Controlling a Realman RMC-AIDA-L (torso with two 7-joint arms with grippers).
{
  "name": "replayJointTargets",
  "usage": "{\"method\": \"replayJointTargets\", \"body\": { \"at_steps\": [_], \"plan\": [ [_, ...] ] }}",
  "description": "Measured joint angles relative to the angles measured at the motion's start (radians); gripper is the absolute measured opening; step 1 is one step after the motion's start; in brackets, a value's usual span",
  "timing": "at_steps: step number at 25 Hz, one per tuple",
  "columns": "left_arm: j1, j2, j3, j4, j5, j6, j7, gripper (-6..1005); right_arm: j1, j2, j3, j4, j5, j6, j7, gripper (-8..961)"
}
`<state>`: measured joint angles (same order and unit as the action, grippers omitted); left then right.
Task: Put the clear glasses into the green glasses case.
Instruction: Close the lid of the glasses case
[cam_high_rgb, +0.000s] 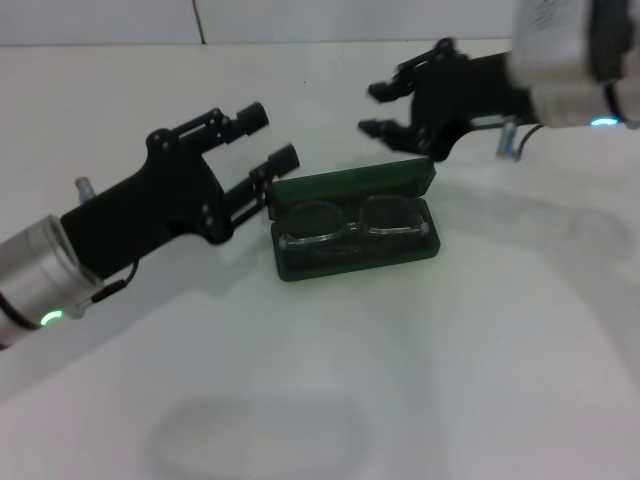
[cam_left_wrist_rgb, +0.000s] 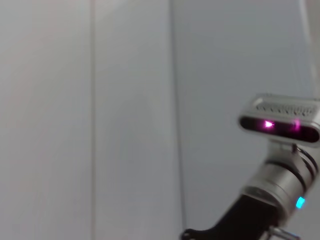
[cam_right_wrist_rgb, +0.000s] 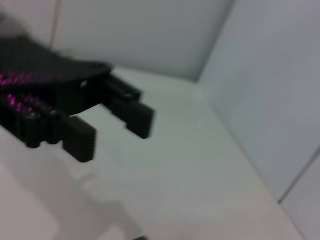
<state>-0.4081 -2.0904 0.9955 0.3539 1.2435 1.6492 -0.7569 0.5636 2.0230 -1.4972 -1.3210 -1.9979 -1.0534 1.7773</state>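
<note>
clear glasses inside open green glasses case, frame centre | left gripper spread, empty | right gripper spread, empty, upper right

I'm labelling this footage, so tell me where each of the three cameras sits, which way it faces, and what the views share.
Head view: sits on the head, looks forward and down at the white table; shows the left gripper, the right gripper and the open green glasses case holding the clear glasses.
Left wrist view: on the left wrist, faces a pale wall; shows the right arm.
Right wrist view: on the right wrist, faces the table and wall corner; shows a black gripper, whose I cannot tell.
Shared: the right arm, in the head and left wrist views.
</note>
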Motion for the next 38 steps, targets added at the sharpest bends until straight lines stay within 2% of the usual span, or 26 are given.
{"method": "replayJointTargets", "body": {
  "at_steps": [4, 8, 11, 12, 14, 16, 18, 22, 24, 30, 38],
  "plan": [
    [-0.026, 0.0, 0.0, -0.038, -0.078, -0.115, -0.038, 533, -0.015, -0.003, 0.178, 0.193, 0.247, -0.015, -0.175, 339],
    [-0.063, 0.001, 0.003, -0.044, -0.112, -0.275, -0.156, 533, -0.032, -0.011, 0.371, 0.419, 0.468, -0.185, -0.44, 341],
    [-0.109, 0.005, 0.011, -0.039, -0.087, -0.367, -0.245, 533, -0.034, -0.031, 0.487, 0.524, 0.459, -0.351, -0.551, 342],
    [-0.124, 0.005, 0.013, -0.036, -0.073, -0.391, -0.268, 533, -0.036, -0.052, 0.501, 0.546, 0.425, -0.401, -0.569, 342],
    [-0.173, 0.006, 0.013, -0.027, -0.01, -0.455, -0.331, 533, -0.039, -0.078, 0.502, 0.56, 0.368, -0.468, -0.584, 343],
    [-0.225, 0.006, 0.014, -0.012, 0.082, -0.518, -0.404, 532, -0.044, -0.093, 0.502, 0.566, 0.293, -0.539, -0.605, 343],
    [-0.273, 0.005, 0.014, -0.001, 0.184, -0.569, -0.481, 532, -0.049, -0.081, 0.506, 0.567, 0.225, -0.566, -0.638, 344],
    [-0.351, -0.001, 0.025, -0.002, 0.372, -0.601, -0.579, 533, -0.061, -0.041, 0.506, 0.56, 0.14, -0.545, -0.669, 520],
    [-0.358, -0.002, 0.034, -0.004, 0.383, -0.602, -0.584, 533, -0.061, -0.039, 0.507, 0.562, 0.131, -0.541, -0.67, 517],
    [-0.36, -0.005, 0.138, 0.0, 0.382, -0.602, -0.602, 532, -0.065, -0.044, 0.508, 0.567, 0.123, -0.537, -0.671, 514],
    [-0.334, -0.005, 0.164, -0.003, 0.378, -0.602, -0.608, 532, -0.049, -0.045, 0.509, 0.56, 0.121, -0.528, -0.672, 513]
  ]
}}
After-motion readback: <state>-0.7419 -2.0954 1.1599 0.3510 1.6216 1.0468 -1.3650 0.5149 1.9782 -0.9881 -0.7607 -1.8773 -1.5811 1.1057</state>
